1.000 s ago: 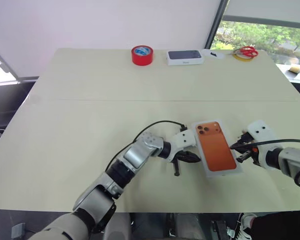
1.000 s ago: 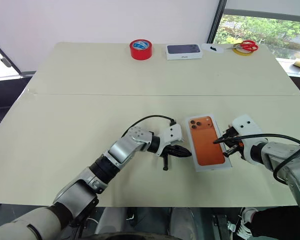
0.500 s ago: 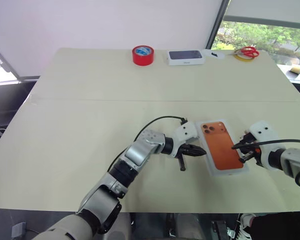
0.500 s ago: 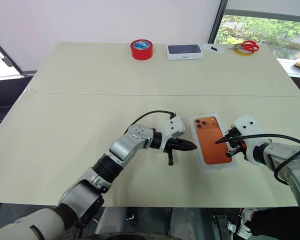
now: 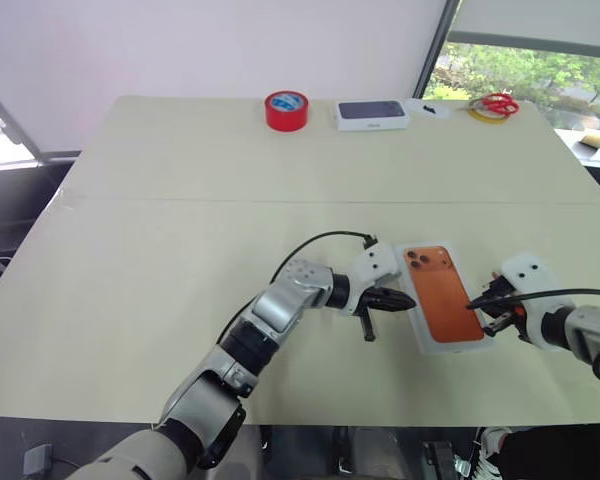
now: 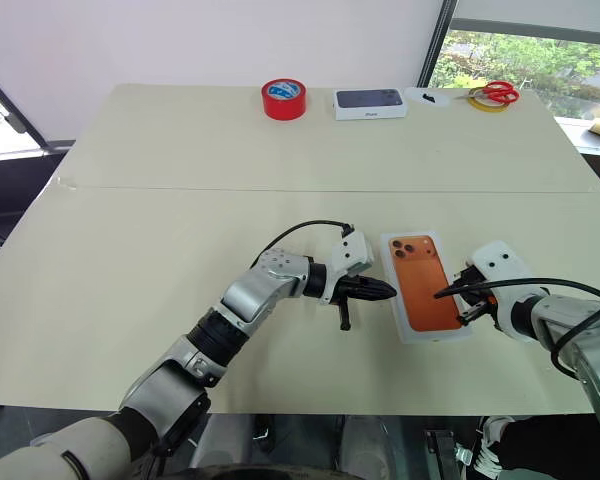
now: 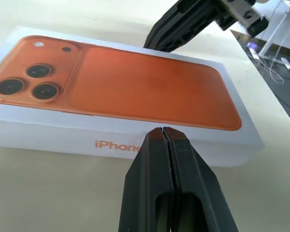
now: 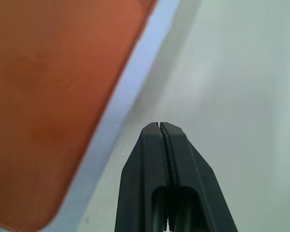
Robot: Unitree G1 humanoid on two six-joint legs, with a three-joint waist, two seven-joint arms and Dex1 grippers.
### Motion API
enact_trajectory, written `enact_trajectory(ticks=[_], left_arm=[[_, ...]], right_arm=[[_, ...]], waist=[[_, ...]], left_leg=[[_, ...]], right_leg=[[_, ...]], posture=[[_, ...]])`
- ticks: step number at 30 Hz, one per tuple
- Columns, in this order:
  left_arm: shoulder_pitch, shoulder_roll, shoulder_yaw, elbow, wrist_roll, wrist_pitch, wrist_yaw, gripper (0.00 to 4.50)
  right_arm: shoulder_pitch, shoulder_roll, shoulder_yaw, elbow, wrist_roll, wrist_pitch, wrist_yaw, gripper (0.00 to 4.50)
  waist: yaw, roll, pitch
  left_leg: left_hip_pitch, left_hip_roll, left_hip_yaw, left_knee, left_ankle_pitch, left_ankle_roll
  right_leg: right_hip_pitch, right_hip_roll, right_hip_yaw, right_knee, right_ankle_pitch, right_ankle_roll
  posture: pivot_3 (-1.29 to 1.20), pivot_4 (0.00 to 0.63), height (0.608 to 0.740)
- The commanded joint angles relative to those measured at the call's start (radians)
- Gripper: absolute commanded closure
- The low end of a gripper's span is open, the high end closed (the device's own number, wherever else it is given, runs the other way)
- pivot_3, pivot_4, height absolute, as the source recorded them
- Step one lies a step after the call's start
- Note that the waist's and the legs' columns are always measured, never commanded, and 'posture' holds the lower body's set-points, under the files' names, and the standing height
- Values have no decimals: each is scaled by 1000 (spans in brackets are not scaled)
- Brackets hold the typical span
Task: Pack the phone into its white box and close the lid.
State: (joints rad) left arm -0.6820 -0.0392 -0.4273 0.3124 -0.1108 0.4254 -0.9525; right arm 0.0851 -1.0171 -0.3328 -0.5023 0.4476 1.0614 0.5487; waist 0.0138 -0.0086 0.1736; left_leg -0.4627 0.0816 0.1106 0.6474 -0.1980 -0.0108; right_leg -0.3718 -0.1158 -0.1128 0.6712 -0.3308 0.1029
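**Lid seated on box, both hands empty**

The lid point(image 5: 443, 296), orange phone print up, covers the white box on the bench point(image 5: 180, 240). Left hand point(image 5: 405, 299) pressed closed, empty, tips at the lid's left long side. Right hand point(image 5: 477, 304) likewise closed and empty, just beside the lid's right edge. Phone itself hidden under the lid.

Left arm: reaches from lower left of the head view toward centre, elbow bent, wrist turned rightward | my left gripper point(image 5: 408, 299): fingers pressed together, tip pointing right, roughly level | Right arm: enters at the right edge, forearm low | my right gripper point(image 5: 473, 305): fingers pressed together, tip pointing left.
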Motion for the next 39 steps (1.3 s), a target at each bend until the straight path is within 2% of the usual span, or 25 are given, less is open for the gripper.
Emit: enact_trajectory(ticks=[1, 6, 12, 17, 21, 24, 28, 32, 39], left_arm=[[-39, -26, 46, -6, -29, -4, 30, 4500], [-81, -65, 3, 77, 37, -48, 88, 4500], [-94, -76, -70, 157, 123, -108, 115, 4500], [-80, -45, 22, 95, 60, -83, 109, 4500], [-68, 27, 116, 13, 6, -67, 112, 4500], [-41, 149, 242, -76, -40, -47, 125, 4500], [18, 311, 370, -163, -67, -17, 160, 4500], [112, 466, 508, -219, -98, 24, 194, 4500], [258, 575, 614, -307, -148, 71, 224, 4500]], right_arm=[[35, -27, -120, -80, 17, -36, 76, 4464], [125, 6, -172, -168, 64, -45, 156, 4464], [195, 75, -94, -188, 36, -33, 99, 4464], [159, 103, -122, -188, 21, -56, 63, 4464], [109, 145, -169, -166, -6, -152, 27, 4464], [58, 183, -217, -115, -30, -265, 13, 4464], [-5, 206, -260, -40, 17, -316, 48, 4464], [-73, 222, -242, 31, 50, -329, 62, 4464], [-92, 233, -164, 72, 83, -345, 117, 4464]], waist=[[0, 0, 0], [6, 0, 0], [0, 0, 0], [-2, -1, -1], [-3, 0, -1], [-1, 0, -1], [-3, 0, -1], [-2, 0, -1], [0, 0, -1]], left_leg=[[0, 0, 0, 0, 0, 0], [0, -1, -1, 1, 0, 0], [1, 0, -2, 0, 0, 0], [2, 0, -2, 0, 0, 0], [2, 1, -2, 0, 0, 0], [1, 1, -2, 0, 0, -1], [2, 1, -1, 0, 1, -2], [2, 1, -1, 0, 1, -2], [2, 1, -1, -1, 1, -2]], right_leg=[[0, 0, 0, 0, 0, 0], [2, 0, -1, -1, 0, 0], [2, 0, -1, 0, 0, 0], [3, 0, -1, -1, 0, 0], [1, 1, 0, 1, 0, 0], [1, 1, -1, 1, 0, 0], [2, 2, -1, 2, 0, 0], [2, 2, -1, 2, 0, 0], [2, 1, -1, 2, 0, 0]], posture=[[0, 150, 730], [0, 150, 730], [0, 150, 730], [0, 150, 730], [0, 150, 730], [0, 150, 730], [0, 150, 730], [0, 150, 730], [0, 150, 730]])
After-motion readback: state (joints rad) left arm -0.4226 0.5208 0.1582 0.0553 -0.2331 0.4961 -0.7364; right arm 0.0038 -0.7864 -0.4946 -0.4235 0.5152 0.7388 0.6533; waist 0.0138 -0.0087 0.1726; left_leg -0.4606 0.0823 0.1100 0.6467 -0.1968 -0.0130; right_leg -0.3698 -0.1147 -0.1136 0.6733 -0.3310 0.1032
